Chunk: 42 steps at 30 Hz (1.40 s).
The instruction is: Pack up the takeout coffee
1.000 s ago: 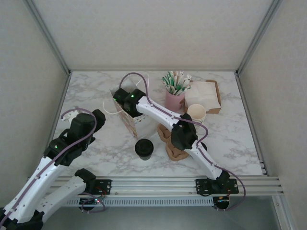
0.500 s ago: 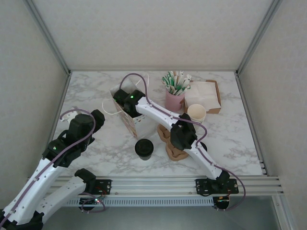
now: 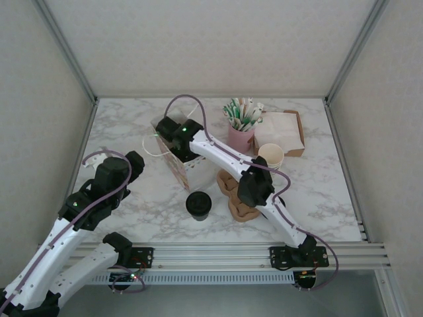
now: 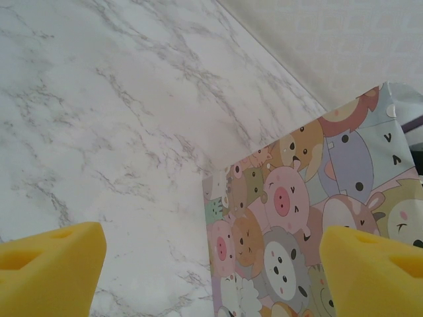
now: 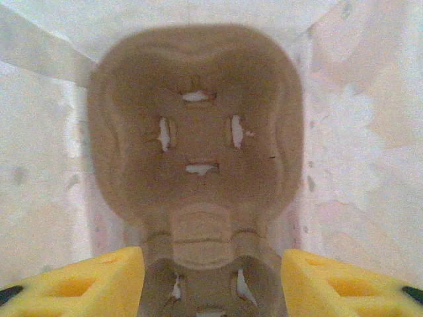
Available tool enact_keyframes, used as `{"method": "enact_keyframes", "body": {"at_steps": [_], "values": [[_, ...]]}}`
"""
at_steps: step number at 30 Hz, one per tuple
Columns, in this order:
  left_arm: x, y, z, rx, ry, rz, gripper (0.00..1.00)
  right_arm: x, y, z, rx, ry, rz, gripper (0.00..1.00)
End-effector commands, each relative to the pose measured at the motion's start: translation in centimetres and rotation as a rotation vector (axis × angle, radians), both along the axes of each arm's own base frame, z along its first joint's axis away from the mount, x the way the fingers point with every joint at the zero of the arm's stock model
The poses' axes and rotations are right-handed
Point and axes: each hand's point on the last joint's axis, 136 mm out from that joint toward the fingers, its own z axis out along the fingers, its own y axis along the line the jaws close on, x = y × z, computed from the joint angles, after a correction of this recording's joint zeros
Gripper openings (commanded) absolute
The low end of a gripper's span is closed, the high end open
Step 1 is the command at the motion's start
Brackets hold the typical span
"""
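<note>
One takeout coffee [image 3: 198, 205] stands on the counter [image 3: 324, 191], low in the middle of the top view. It is a little cup with a black lid, and nothing is touching it. So it is not packed yet.

Just above it in that view is the paper bag [image 3: 177, 168], with pigs and other animals drawn on it. The bag stands up with its mouth open. The right tool [image 5: 211, 277] reaches down into it. Under that tool a brown cup tray [image 5: 198, 145] lies on the bottom of the bag. The tool's two yellow fingers are apart, and I think they are not pinching the tray.

The left tool [image 4: 211, 274] hangs at the left, near the bag but not touching it. Its fingers are wide apart, with nothing between them.

So I think the tray part is done. What is left is to pick up the coffees and set them in the bag.

Now the count: two coffees, one bag and one tray in the bag. To the right of the first coffee is a pile of brown trays [image 3: 241, 211] — I can't count them. At the upper right are one pink cup of straws [image 3: 240, 137], one stack of cups [image 3: 271, 156] with no lids and one box of napkins [image 3: 283, 130].
</note>
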Motion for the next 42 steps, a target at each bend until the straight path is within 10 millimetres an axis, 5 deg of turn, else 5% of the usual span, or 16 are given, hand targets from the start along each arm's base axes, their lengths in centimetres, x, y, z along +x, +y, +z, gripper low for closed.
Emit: {"method": "enact_keyframes", "body": {"at_steps": [1,15,23,26,34,42], "values": [[-0.6,0.1,-1.1,0.002,0.041,0.001,0.85,0.2,-0.3,7.9,0.125,-0.103,-0.011,0.58],[-0.9,-1.0,-2.0,-0.037,0.064,-0.058,0.85,-3.7,-3.1,23.1,0.350,-0.308,0.042,0.52],[-1.3,-1.1,-2.4,-0.043,0.076,-0.072,0.86,-7.9,-6.9,27.9,0.420,-0.377,0.075,0.53],[-1.4,-1.3,-2.9,-0.039,0.093,-0.083,0.86,-9.1,-8.9,28.6,0.432,-0.404,0.073,0.54],[-1.7,-1.5,-4.4,-0.057,0.122,-0.088,0.86,-12.5,-14.2,26.1,0.471,-0.402,0.061,0.58],[-1.7,-1.3,-5.5,-0.053,0.136,-0.072,0.86,-16.1,-16.1,18.6,0.450,-0.257,0.088,0.74]]}}
